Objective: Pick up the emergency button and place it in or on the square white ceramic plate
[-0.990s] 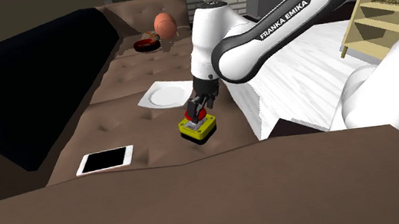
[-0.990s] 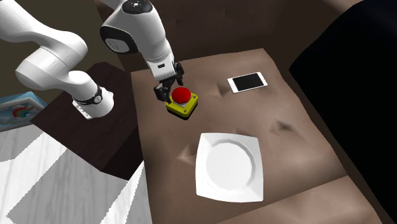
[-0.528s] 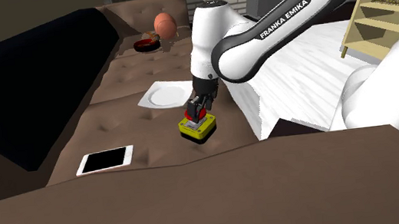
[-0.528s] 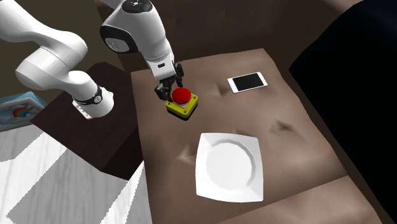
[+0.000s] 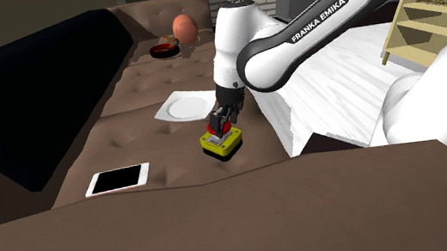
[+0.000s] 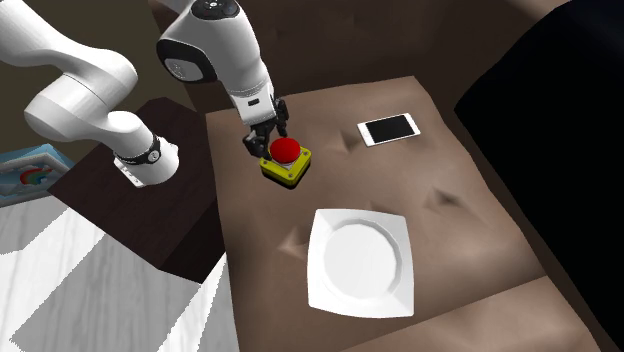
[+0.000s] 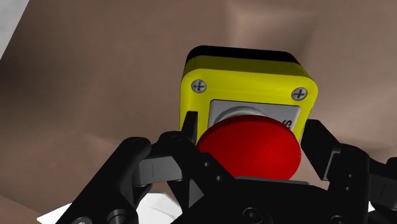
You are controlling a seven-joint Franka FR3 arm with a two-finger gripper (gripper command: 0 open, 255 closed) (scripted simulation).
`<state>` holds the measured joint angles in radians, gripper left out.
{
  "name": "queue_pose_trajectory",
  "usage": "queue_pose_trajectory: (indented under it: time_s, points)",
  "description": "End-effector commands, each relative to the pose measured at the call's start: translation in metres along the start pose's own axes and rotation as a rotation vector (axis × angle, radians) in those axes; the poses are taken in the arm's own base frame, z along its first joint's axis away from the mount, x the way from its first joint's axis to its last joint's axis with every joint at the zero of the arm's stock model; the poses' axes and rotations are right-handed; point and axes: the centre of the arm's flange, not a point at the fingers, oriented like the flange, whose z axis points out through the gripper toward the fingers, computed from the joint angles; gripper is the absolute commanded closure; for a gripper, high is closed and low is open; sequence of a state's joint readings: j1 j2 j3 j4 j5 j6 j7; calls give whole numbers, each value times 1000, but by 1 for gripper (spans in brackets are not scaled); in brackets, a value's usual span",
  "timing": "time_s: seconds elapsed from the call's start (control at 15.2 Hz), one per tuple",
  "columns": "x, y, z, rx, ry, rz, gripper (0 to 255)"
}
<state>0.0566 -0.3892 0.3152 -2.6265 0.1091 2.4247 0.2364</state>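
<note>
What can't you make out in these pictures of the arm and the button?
Wrist view: lettering on the yellow box emergency button, covered by its red dome cap.
Shoulder view: that cap, partly behind the black gripper.
Shoulder view: contents of the small dark round dish, too small.
Second exterior view: blue picture, cut off by the left edge.

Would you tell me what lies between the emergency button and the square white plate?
Just bare brown cushion lies between the emergency button and the plate, as the second exterior view shows.

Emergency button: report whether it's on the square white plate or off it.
Off it. The red-capped yellow emergency button sits on the brown cushion, apart from the empty square white plate.
</note>
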Motion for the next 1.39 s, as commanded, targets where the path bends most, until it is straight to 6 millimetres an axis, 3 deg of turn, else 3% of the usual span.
queue_pose_trajectory:
  time_s: [0.0,0.99,1.06,1.12,1.32]
  points:
    - [1,0,-7,0,-2,0,255]
    - [15,0,-85,0,-2,0,255]
    - [14,1,-80,0,-1,0,255]
    - [14,1,-80,0,-1,0,0]
    - [-5,-9,-48,-20,-13,-6,0]
